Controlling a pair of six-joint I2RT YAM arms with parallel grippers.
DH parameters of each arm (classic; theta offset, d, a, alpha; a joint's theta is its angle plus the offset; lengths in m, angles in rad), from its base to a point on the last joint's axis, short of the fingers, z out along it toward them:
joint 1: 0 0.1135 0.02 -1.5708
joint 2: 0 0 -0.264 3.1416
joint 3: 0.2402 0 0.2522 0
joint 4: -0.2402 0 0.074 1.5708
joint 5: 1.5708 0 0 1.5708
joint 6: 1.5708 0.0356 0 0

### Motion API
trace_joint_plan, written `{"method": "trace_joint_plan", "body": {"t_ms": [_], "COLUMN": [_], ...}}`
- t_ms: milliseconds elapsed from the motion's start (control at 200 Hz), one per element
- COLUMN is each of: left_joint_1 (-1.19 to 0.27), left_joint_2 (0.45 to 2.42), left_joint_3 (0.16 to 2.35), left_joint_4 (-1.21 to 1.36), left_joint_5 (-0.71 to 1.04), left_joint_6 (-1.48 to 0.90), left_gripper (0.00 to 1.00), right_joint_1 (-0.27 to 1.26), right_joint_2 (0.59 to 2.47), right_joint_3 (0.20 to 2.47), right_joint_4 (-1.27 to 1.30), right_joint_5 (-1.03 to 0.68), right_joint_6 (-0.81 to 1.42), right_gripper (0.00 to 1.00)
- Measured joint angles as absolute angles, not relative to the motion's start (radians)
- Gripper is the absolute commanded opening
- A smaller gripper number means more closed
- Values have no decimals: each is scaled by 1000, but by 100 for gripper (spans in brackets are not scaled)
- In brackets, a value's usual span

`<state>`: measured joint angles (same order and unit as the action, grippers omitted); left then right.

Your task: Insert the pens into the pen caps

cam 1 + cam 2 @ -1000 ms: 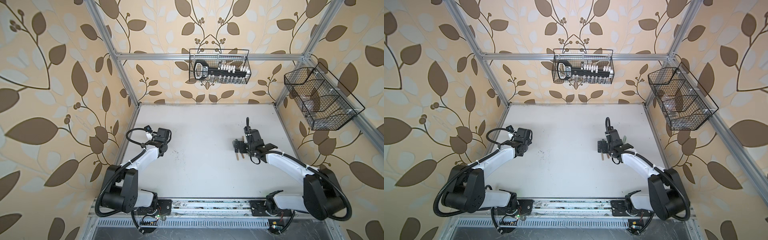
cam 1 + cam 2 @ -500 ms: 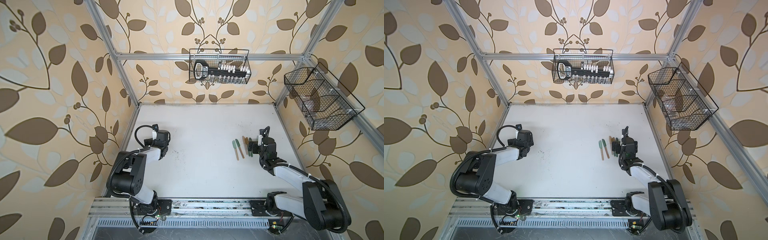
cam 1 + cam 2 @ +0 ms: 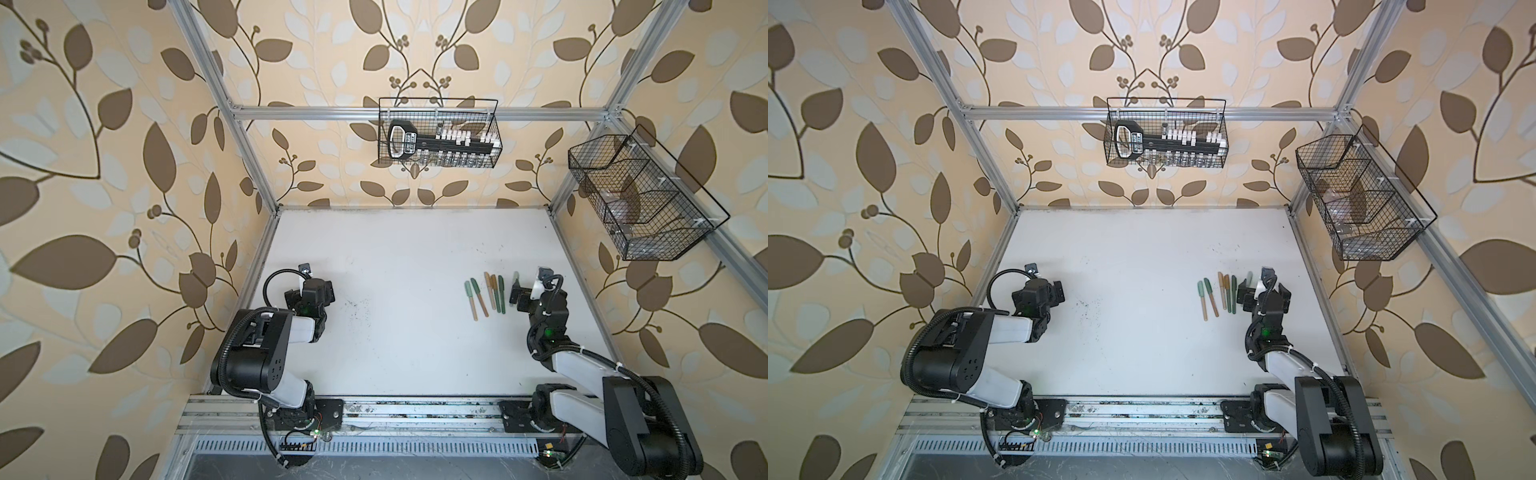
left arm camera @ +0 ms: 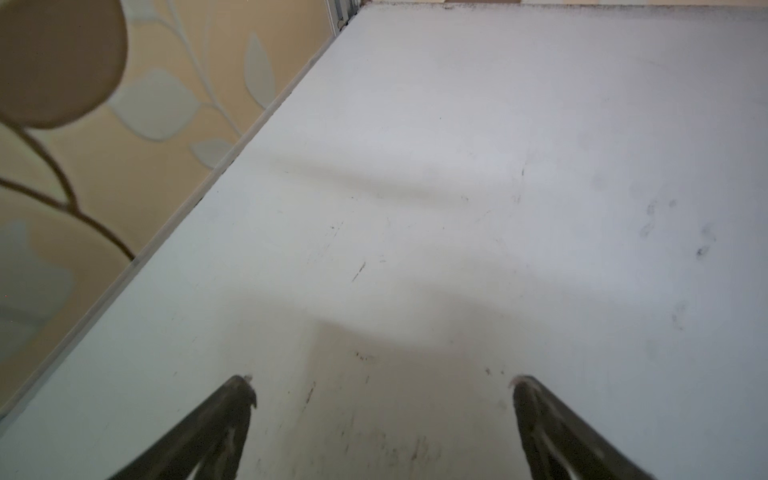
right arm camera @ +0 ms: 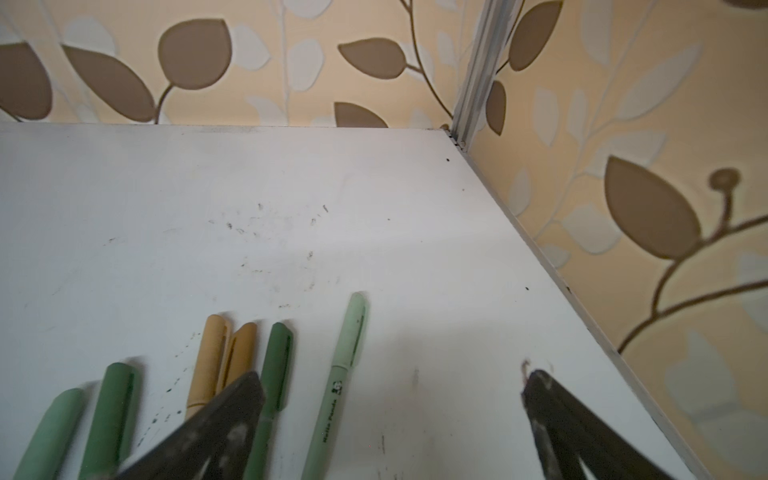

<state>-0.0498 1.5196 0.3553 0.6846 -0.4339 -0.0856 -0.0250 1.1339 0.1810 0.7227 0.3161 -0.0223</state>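
Leaf-patterned wallpaper (image 3: 124, 166) walls in a white surface (image 3: 395, 257) speckled with dark ink marks. One wire basket (image 3: 438, 137) hangs on the back rail and a second wire basket (image 3: 640, 199) on the side rail.

Six pens (image 3: 486, 295) lie flat on the surface in a loose, roughly parallel row, each with a cap (image 5: 212, 345) on its far end.

The right gripper (image 5: 390, 380) sits at the right end of that row, released, with its jaws spread wide and gripping nothing. The pale mint pen (image 5: 345, 374) lies in the gap between its fingers, close to the inner finger (image 5: 224, 424) and well apart from the outer one. That inner finger hides part of the dark green pen (image 5: 274, 374) and of the two tan-capped pens (image 5: 226, 353) just beyond it. Farther off on the gripper's left side lie a dark-green-capped pen (image 5: 110, 411) and a sage-capped pen (image 5: 50, 432). In both top views these two show tan barrels. There the gripper also hides most of the pale mint pen, leaving only its cap end showing.

The left gripper (image 4: 382, 384) is well apart from the row, near the left wall. Its jaws are spread over scuffed surface and it too is released.
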Motion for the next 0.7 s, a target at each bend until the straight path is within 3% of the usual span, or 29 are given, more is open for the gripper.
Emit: {"method": "trace_joint_plan", "body": {"t_ms": [260, 420, 550, 700], "left_joint_1": [-44, -44, -44, -44], "left_joint_2": [1520, 1520, 1520, 1520], "left_joint_3": [356, 356, 356, 356], "left_joint_4": [735, 737, 737, 737], "left_joint_5": [-417, -412, -403, -400], "left_joint_6": [-84, -84, -84, -84], "left_gripper": [99, 99, 99, 99], "right_joint_1": [-40, -119, -218, -69], "right_joint_2": [1101, 1082, 1201, 1258], "right_joint_3": [178, 193, 222, 222], "right_joint_4": [744, 717, 752, 799], "right_joint_5": [313, 194, 19, 9], "right_joint_6": [4, 65, 148, 101], "right_gripper": [100, 100, 100, 100]}}
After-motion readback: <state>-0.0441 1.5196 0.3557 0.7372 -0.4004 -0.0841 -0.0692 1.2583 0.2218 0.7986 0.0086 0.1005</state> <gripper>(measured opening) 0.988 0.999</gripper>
